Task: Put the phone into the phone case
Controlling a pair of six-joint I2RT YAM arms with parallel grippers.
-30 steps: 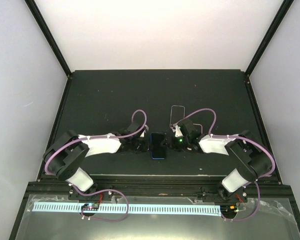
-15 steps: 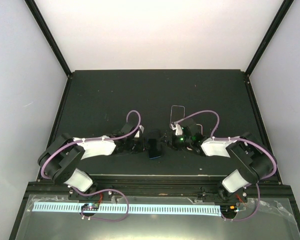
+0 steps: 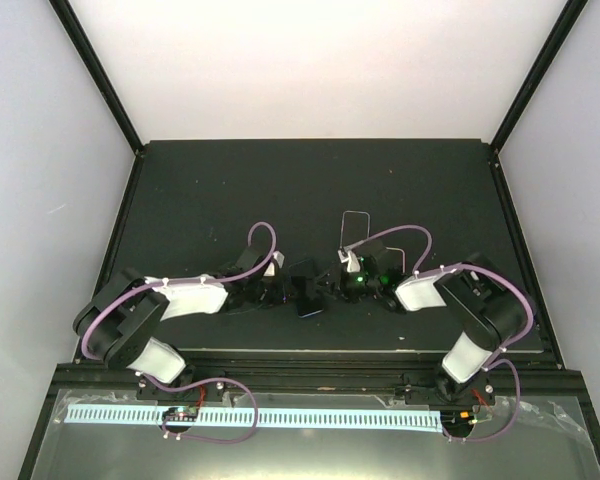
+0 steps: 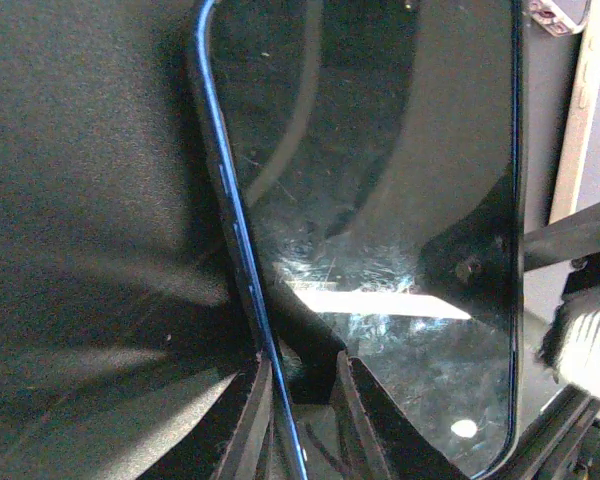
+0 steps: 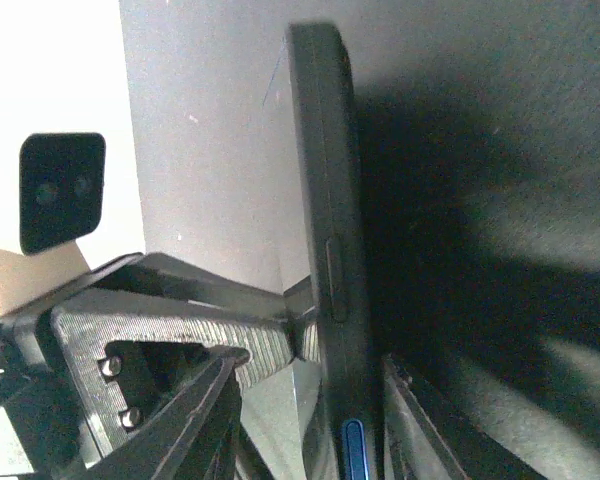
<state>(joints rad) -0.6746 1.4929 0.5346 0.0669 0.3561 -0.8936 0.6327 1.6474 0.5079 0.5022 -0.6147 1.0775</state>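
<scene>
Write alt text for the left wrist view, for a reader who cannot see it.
A phone with a blue edge and a smudged, glossy black screen fills most of the frame. Its edge is clamped at the bottom of the picture by the left gripper. The dark table shows on the left.

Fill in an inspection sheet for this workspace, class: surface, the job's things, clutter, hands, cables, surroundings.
Surface: dark table, matte.
Job's things: phone, blue-edged with a smudged screen, held between both hands; phone case, black, partly on the phone, around its edge on the right gripper's side.
Clutter: nothing seen.
Hands: left hand shut on the phone's edge; right hand shut on the phone from the other side.
Cables: a purple cable loops over each arm.
Surroundings: white walls, black frame posts, white strip in front of the arm bases.
</scene>
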